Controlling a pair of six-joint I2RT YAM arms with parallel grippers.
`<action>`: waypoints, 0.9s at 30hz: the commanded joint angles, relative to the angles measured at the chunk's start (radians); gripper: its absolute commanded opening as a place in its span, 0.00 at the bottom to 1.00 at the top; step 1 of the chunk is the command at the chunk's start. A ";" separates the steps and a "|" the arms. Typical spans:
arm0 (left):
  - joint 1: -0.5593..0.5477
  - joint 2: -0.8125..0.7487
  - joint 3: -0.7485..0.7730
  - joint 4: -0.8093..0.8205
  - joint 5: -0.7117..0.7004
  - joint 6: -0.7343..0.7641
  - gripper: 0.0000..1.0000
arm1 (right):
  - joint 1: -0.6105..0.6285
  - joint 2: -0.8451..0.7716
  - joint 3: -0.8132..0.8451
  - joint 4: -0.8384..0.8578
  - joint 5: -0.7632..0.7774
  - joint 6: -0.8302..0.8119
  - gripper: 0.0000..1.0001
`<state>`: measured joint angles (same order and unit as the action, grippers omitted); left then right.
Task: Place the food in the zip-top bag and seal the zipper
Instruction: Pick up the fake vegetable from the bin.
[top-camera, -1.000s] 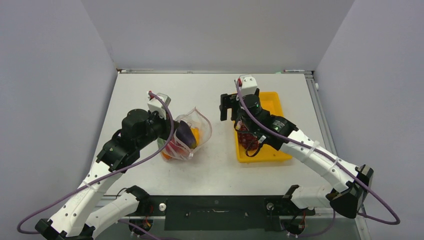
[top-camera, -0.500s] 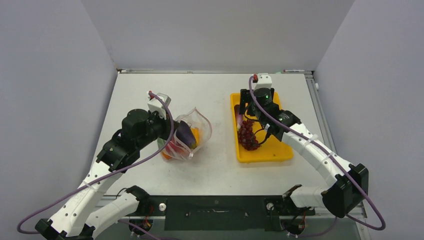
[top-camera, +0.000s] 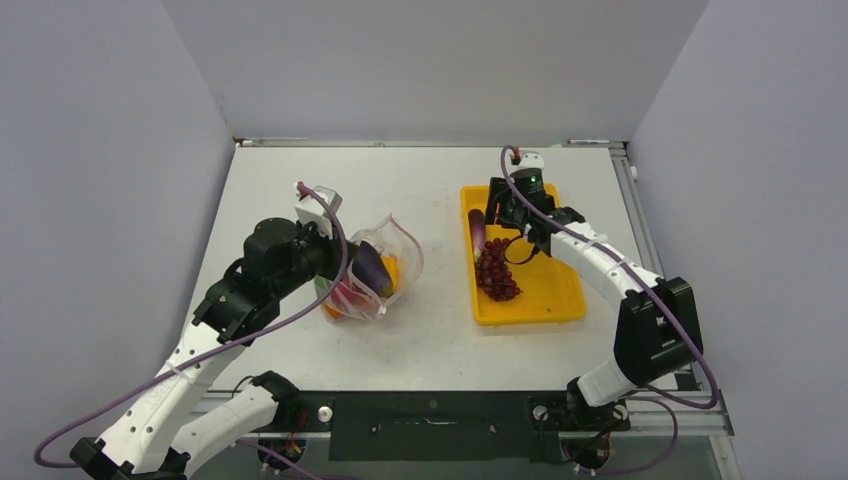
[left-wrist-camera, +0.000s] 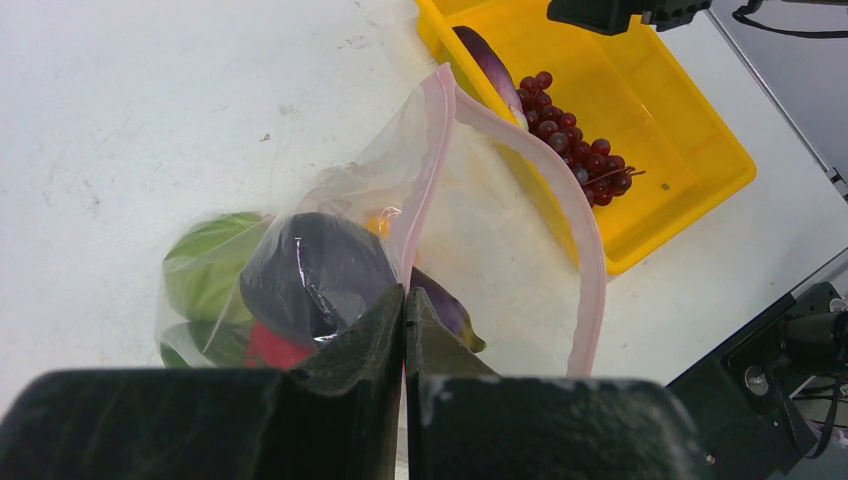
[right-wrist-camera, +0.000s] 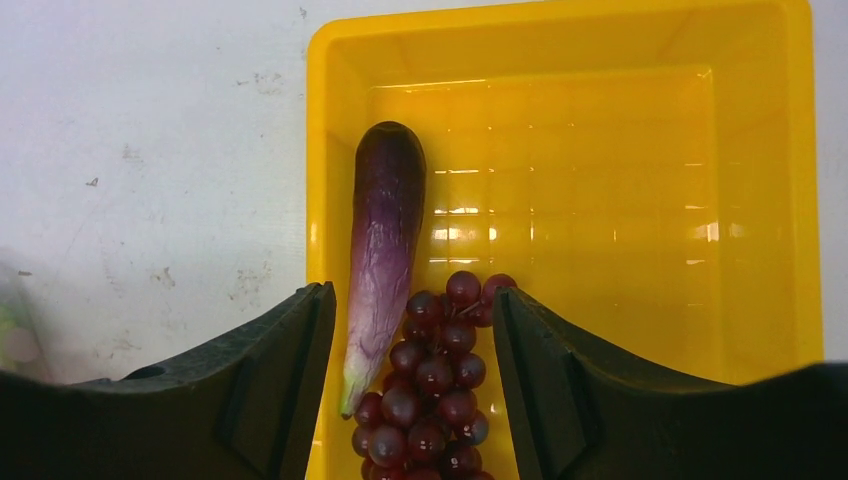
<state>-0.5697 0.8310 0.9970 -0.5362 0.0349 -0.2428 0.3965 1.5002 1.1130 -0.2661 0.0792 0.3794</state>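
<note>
White table (top-camera: 440, 330) carries a rigid yellow plastic tray (top-camera: 555, 290) before the right arm and a clear dotted zip-top bag (top-camera: 385, 262), part filled, well left of it. Left tool (left-wrist-camera: 403, 295) pinches the bag's pink zipper strip (left-wrist-camera: 590, 270). Right tool (right-wrist-camera: 405, 300) hangs spread over the tray, with a long purple eggplant (right-wrist-camera: 385, 230) lying lengthwise below its gap and a dark red grape bunch (right-wrist-camera: 435, 400) touching it.

Light: bright, even, from overhead.
Shadows: faint, soft on the table (top-camera: 440, 335).
Glare: white streaks on the yellow tray (right-wrist-camera: 600, 220), frame centre.
Focus: near fingers (left-wrist-camera: 335, 385) dark and soft along the bottom edge.
</note>
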 joint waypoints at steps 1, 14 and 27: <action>-0.006 -0.004 0.002 0.030 0.005 -0.004 0.00 | -0.038 0.059 0.012 0.106 -0.071 0.055 0.58; -0.006 0.000 0.004 0.027 -0.003 -0.003 0.00 | -0.084 0.253 0.089 0.183 -0.175 0.107 0.59; -0.006 0.015 0.005 0.022 -0.008 0.000 0.00 | -0.117 0.415 0.145 0.238 -0.269 0.129 0.59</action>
<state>-0.5705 0.8455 0.9970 -0.5381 0.0338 -0.2428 0.2890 1.8969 1.2179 -0.0917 -0.1532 0.4961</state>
